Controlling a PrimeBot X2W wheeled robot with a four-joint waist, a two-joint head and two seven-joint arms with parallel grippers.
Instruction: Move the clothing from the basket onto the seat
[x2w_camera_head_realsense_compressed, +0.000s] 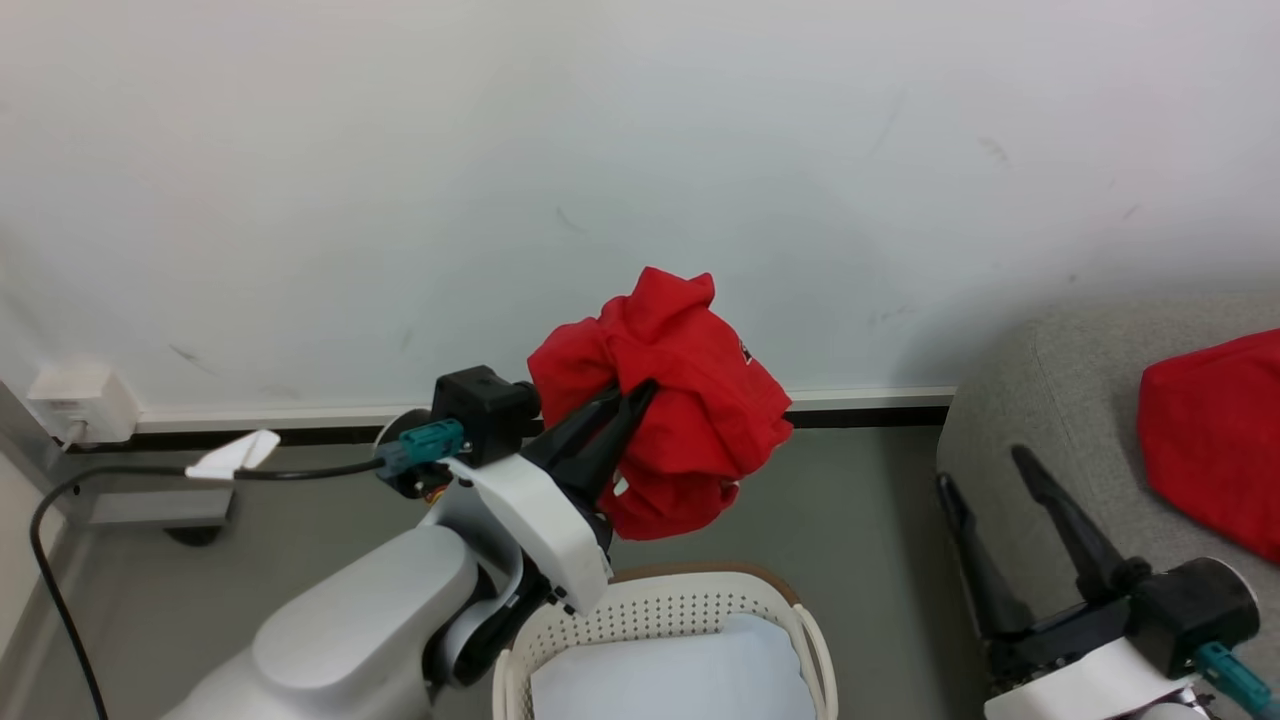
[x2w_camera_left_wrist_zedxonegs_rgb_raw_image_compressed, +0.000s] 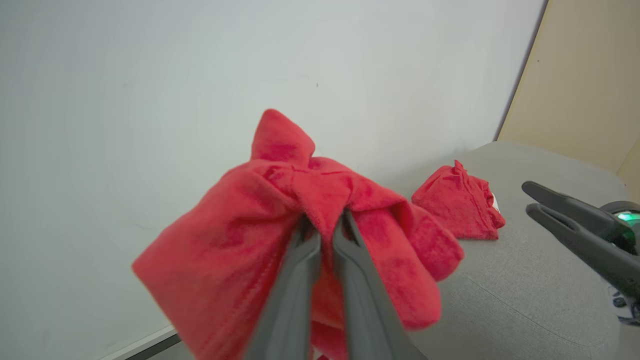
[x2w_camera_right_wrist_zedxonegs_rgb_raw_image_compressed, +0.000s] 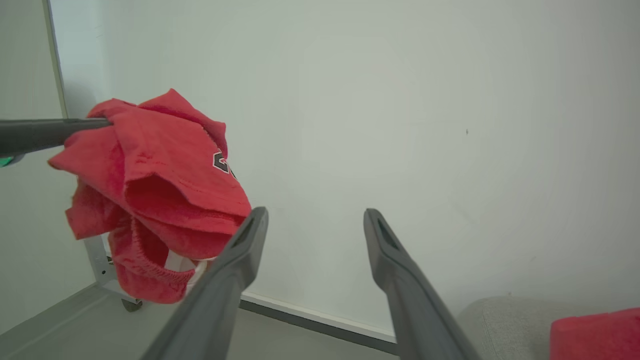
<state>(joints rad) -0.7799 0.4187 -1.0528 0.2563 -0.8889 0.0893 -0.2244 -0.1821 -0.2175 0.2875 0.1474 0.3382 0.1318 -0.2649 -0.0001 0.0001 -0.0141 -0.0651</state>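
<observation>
While the left pincer (x2w_camera_head_realsense_compressed: 640, 392) is clamped shut on a fold of the red garment (x2w_camera_head_realsense_compressed: 700, 380), the load hangs in the air above the far rim of the basket (x2w_camera_head_realsense_compressed: 655, 612) and the floor (x2w_camera_head_realsense_compressed: 860, 520), not yet over the seat (x2w_camera_head_realsense_compressed: 1050, 400).

Risks:
- Grip is on a bunched fold only (most of the cloth bulges loose around and below the fingers). A quick swing could pull the fold out, and the drop would land on the floor between the basket and the seat's near-left corner.
- Letting go early gives the same result.
- The right pincer (x2w_camera_head_realsense_compressed: 982, 468) stands wide apart, holding nothing, over the seat's left edge. It sits roughly in the likely path, so the hanging hem could catch on a finger.
- Cloth may cling to the closed fingers at release and drag back off the seat.

Hard to tell:
- How deep the fold sits between the fingers; fabric covers the tips.
- Whether the bundle is one piece or two.
- Black-and-white lettering is only partly readable.
- Basket's near half is cut off at the bottom; a white pad (x2w_camera_head_realsense_compressed: 680, 670) hides anything under it.
- Second garment (x2w_camera_head_realsense_compressed: 1215, 430) already lies on the seat, cropped at the right in the head view.
</observation>
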